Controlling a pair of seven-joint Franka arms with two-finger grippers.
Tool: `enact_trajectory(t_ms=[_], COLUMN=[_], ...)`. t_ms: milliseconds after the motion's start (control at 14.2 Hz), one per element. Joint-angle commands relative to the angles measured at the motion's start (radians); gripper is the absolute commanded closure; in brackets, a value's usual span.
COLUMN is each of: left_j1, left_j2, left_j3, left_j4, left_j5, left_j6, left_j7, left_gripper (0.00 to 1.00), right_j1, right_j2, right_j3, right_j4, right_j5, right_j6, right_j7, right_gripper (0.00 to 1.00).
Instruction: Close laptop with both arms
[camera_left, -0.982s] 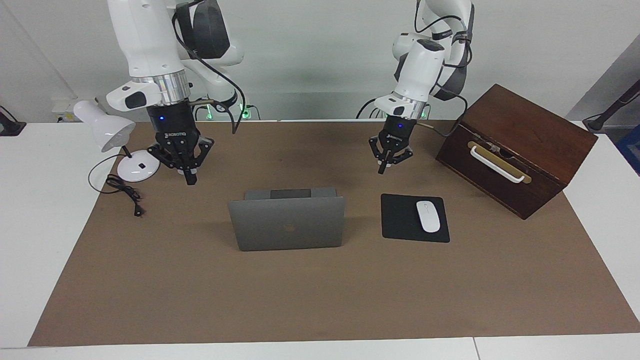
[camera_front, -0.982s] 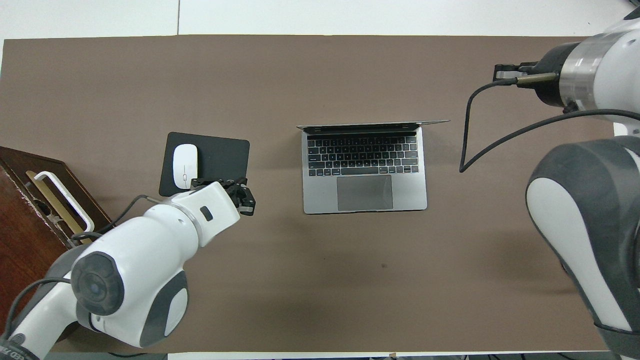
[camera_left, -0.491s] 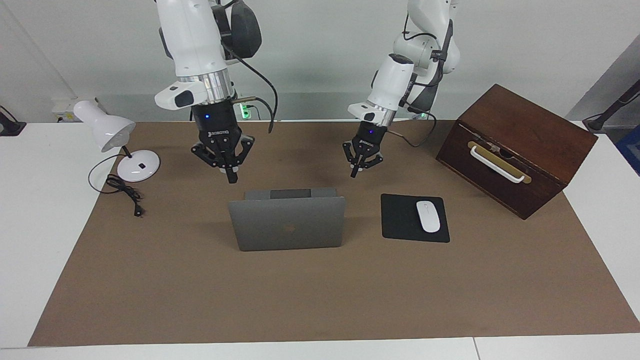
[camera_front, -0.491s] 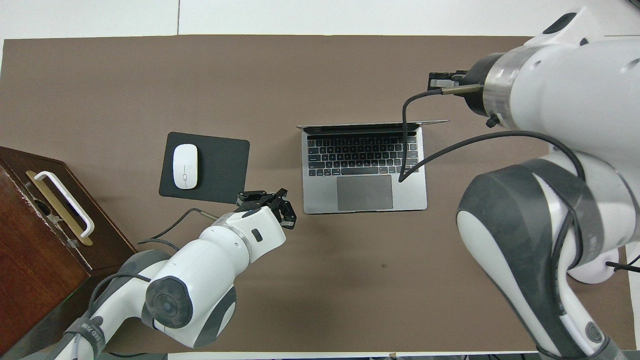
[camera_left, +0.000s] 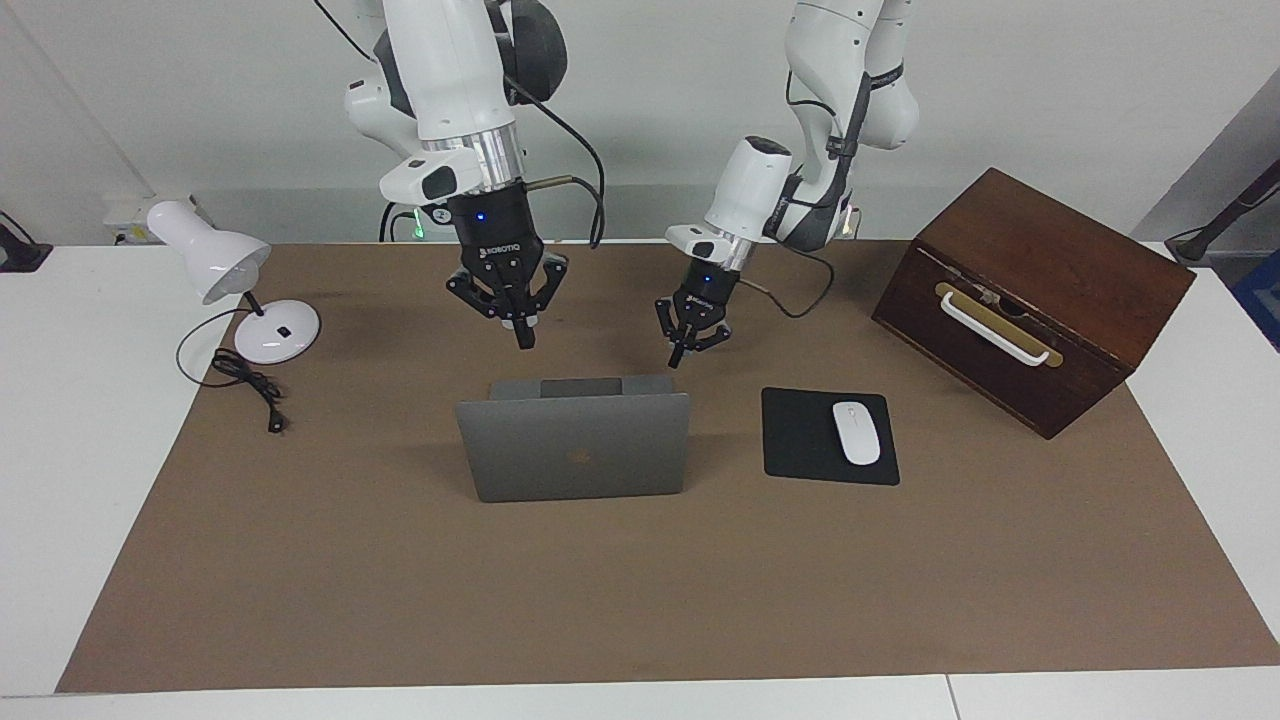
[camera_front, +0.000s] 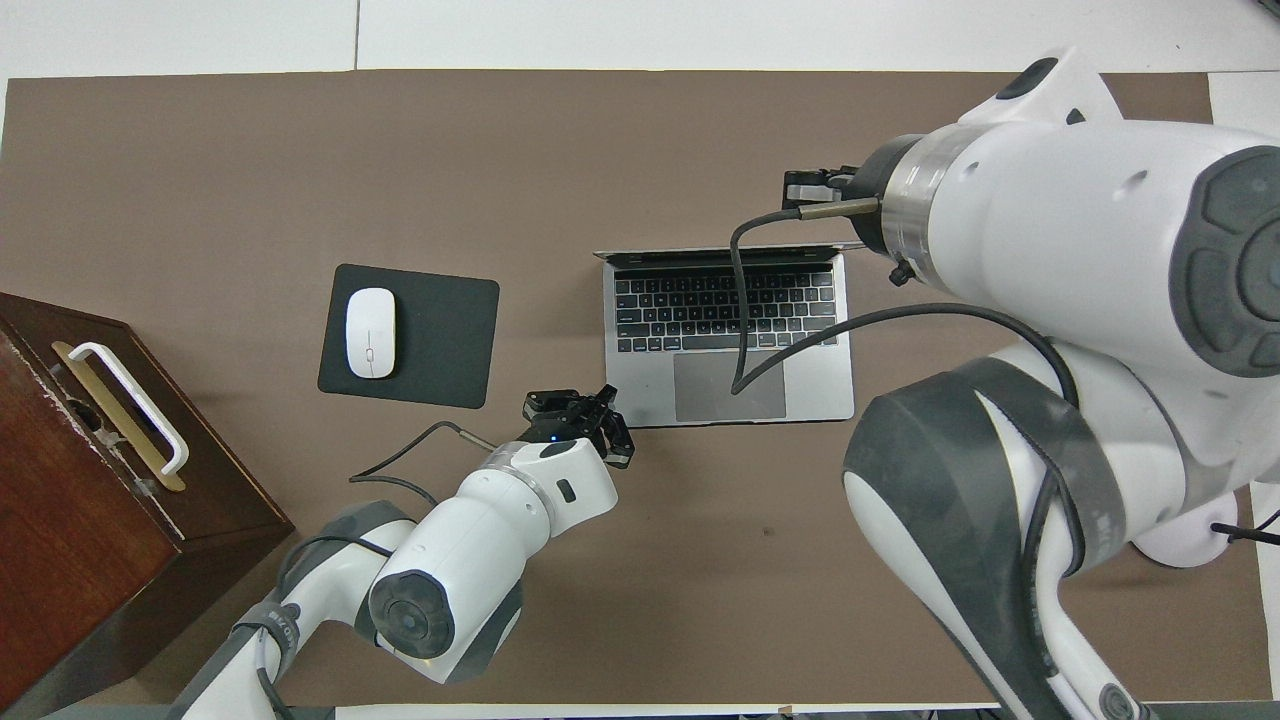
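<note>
Silver metal makes up the laptop (camera_left: 575, 445), and it looks thin, hard and smooth. It probably feels slippery and a bit heavy for its size. It stands open in the middle of the brown mat (camera_left: 640, 600), with its lid upright and its keys facing the robots. The black pad (camera_left: 805, 440) with the white mouse (camera_left: 856, 432) lies beside it, toward the left arm's end of the table.

The screen inside is likely easy to hurt, so a hard pinch would be a bad idea. The best place to touch looks like the top edge of the lid, one gripper near each corner, pushing it gently down toward the keys. A slow push should stop the lid from slamming.

The left gripper (camera_left: 677, 358) hangs in the air over the mat by the laptop's corner, with its fingertips pressed together and nothing in them. The right gripper (camera_left: 524, 338) hangs high above the lid's right corner, pinched together too and empty. Neither one touches the laptop.

A second ago both grippers were much farther out to the sides, the right one near the lamp (camera_left: 225, 270) and the left one nearer the wooden box (camera_left: 1035, 290). Both have swung in toward the laptop. The laptop has not moved.
</note>
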Motion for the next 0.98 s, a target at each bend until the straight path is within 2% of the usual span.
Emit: enact_trajectory(t_ms=[0, 140, 421, 912], left_j1=[-0.024, -0.024, -0.053, -0.069], left_j2=[0.070, 0.096, 0.185, 0.204], left_j3=[0.018, 0.016, 0.018, 0.021], left_j4=[-0.004, -0.004, 0.004, 0.004], left_j5=[-0.011, -0.011, -0.011, -0.011], left_j6=[0.102, 0.143, 0.234, 0.234], left_j7=[0.060, 0.090, 0.091, 0.093], left_gripper=[1.00, 1.00, 1.00, 1.00], right_j1=[0.001, 0.001, 0.012, 0.029], right_j2=[0.040, 0.075, 0.097, 0.155], right_j3=[-0.009, -0.013, -0.010, -0.001], right_j4=[0.017, 0.047, 0.057, 0.067], right_j5=[-0.091, -0.103, -0.181, -0.209], right_j6=[0.045, 0.064, 0.065, 0.062], right_j7=[0.020, 0.017, 0.028, 0.040], right_gripper=[1.00, 1.00, 1.00, 1.00])
